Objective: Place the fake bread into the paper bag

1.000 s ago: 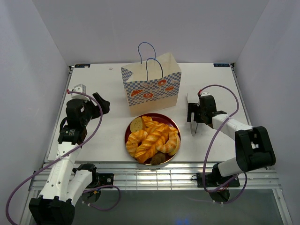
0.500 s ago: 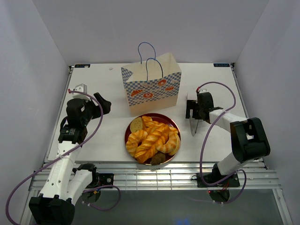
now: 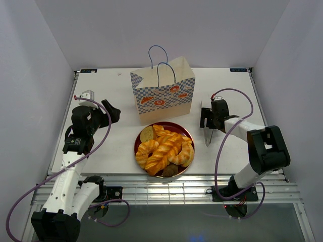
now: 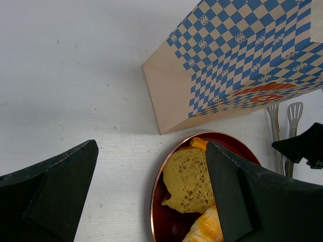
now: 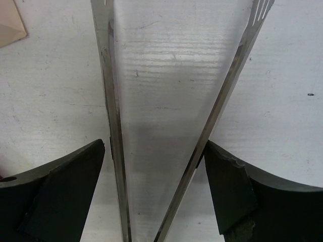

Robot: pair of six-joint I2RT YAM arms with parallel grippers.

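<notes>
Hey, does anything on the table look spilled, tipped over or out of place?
Nothing stands out. The paper bag stands upright, the bread is piled on the red plate, and the metal tongs lie flat beside it.

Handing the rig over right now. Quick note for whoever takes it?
Left gripper: open, empty, left of the plate.
Right gripper: open, low over the metal tongs lying on the table right of the plate, one finger outside each arm.
Glossy golden-orange fake bread: piled on the round dark-red plate.
Tan kraft paper bag with checkered band: upright behind the plate; inside not visible.
Done: nothing seen bagged.
Left: probably grip the tongs, then bag every piece.
</notes>
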